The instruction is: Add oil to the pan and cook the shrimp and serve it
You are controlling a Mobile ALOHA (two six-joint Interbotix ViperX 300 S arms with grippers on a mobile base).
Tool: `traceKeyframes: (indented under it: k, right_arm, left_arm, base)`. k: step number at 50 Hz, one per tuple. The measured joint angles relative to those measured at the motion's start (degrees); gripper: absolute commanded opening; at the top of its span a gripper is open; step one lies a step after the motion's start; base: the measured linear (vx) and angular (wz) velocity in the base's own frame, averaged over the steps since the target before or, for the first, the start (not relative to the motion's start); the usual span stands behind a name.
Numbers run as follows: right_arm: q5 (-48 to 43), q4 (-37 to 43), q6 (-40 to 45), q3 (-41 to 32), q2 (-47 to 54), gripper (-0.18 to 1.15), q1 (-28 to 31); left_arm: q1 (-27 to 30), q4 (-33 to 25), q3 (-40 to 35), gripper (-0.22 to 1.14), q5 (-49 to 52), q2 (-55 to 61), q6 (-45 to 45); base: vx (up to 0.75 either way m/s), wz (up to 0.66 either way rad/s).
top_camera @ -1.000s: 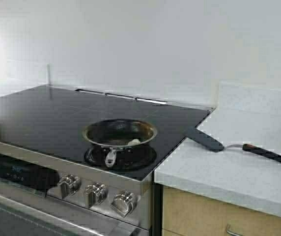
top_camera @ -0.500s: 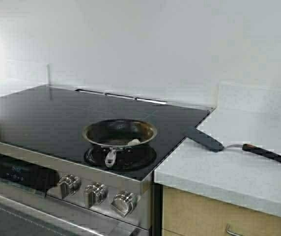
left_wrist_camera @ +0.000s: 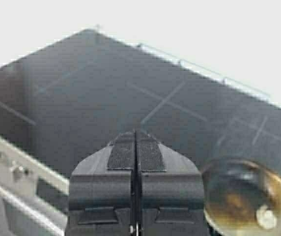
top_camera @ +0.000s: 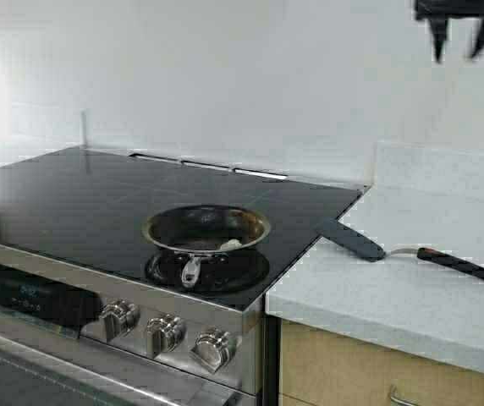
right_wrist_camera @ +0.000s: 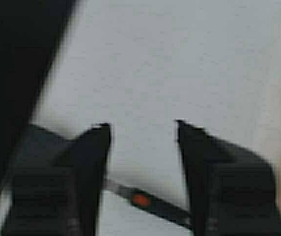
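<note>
Shrimp (top_camera: 231,245) and pan (top_camera: 206,228) both far from either hand. Right hand (top_camera: 460,38) high in the upper right corner of the high view, above the white surface (top_camera: 411,296), fingers spread wide and pointing down, holding nothing. Seen from the right wrist, same spread fingers (right_wrist_camera: 94,147) framing bare white surface, with the spatula (top_camera: 403,251) handle crossing low between them, an orange spot on it. Left hand (left_wrist_camera: 136,147) pressed fully closed, pads together, nothing between them, hovering over the front edge of the stove (top_camera: 98,203) by the left wrist view; out of frame in the high view.

Pan at centre of the high view, sitting on the front burner of the black glass cooktop, short steel handle pointing toward the knobs (top_camera: 166,334). Inside: dark floor with a thin brownish film, and the shrimp, a small pale curl, lying toward the near side, right of centre. In the left wrist view, pan (left_wrist_camera: 251,196) at lower right, beside the closed hand, shrimp (left_wrist_camera: 266,218) a whitish dot near its edge.

Spatula flat on the surface, right of centre, dark blade overlapping the cooktop edge, well below the right hand and apart from it. Shrimp down and left of that hand, a long way off.
</note>
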Motion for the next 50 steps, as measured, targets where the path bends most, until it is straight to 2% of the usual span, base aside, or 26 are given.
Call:
traceKeyframes:
  k: [6,10,18,38,42,50]
  right_arm:
    - [-2.99,1.49,0.35,3.60,-3.43,0.13,1.93]
    - [-4.66,1.67,0.62,6.94,-5.89,-0.02,2.72]
    - [-9.58,1.93,0.88,14.50,-11.16,0.07,5.27]
    - [-25.31,4.66,12.13,36.04,-22.41,0.06,12.48]
    - [-29.53,7.12,14.94,40.25,-23.38,0.06,13.89]
    - [-40.17,17.05,16.79,47.55,-23.64,0.06,18.28]
  left_arm:
    - [0.09,0.00,0.09,0.03,0.00,0.00,-0.09]
    - [0.09,0.00,0.09,0.03,-0.09,-0.09,0.00]
    - [0.09,0.00,0.09,0.03,-0.09,-0.09,0.00]
    - [0.09,0.00,0.09,0.03,-0.09,-0.53,-0.09]
    - [0.09,0.09,0.09,0.03,-0.09,-0.70,0.00]
    - [0.09,0.00,0.00,0.03,-0.09,-0.97,0.00]
  base:
    - [0.00,0.00]
    - [0.00,0.00]
    - [0.00,0.00]
    - [0.00,0.00]
    - [0.00,0.00]
    - [0.00,0.00]
